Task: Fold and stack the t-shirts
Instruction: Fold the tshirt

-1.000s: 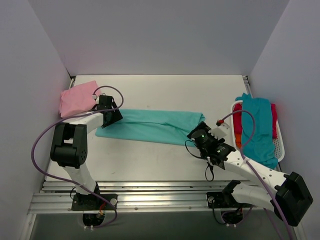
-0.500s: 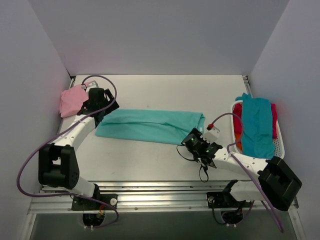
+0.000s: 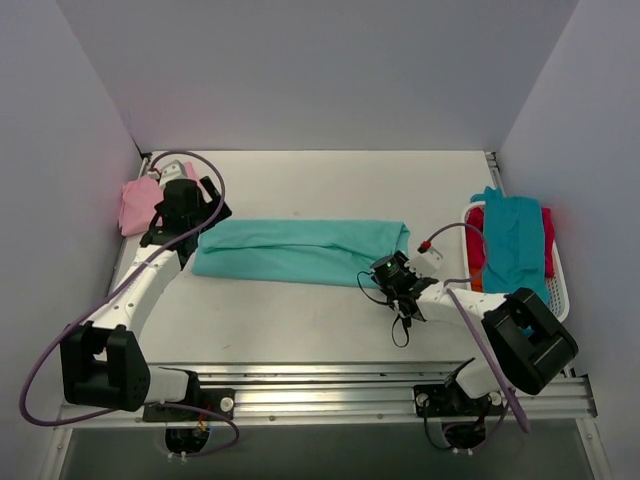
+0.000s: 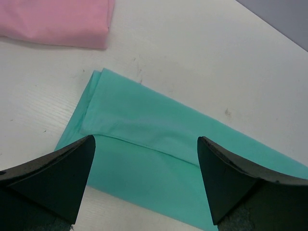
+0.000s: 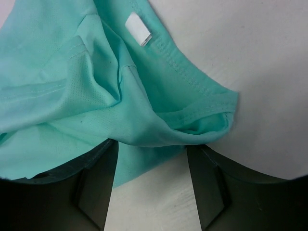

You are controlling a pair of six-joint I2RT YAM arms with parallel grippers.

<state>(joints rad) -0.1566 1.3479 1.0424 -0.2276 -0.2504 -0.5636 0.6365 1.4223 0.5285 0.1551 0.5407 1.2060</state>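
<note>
The mint-teal t-shirt [image 3: 300, 250] lies folded into a long strip across the table's middle. My left gripper [image 3: 192, 222] hovers open over its left end; the wrist view shows the cloth [image 4: 154, 144] flat between the spread fingers [image 4: 53, 178]. My right gripper [image 3: 388, 270] is open at the strip's right end. There the bunched collar hem [image 5: 192, 120] with its white label [image 5: 138, 29] sits between and partly over the fingers [image 5: 211, 187]. The folded light pink shirt [image 3: 138, 205] lies at the far left, and shows in the left wrist view [image 4: 57, 21].
A white plastic basket [image 3: 560, 290] stands at the right edge, holding a darker teal-blue shirt [image 3: 515, 250] draped over red [image 3: 547, 240] and orange cloth. Grey walls close in the table on three sides. A metal rail runs along the near edge.
My left gripper has moved left and back off the shirt's left end. My right gripper has moved left, closer to the shirt's right end. The shirt lies about as before.
</note>
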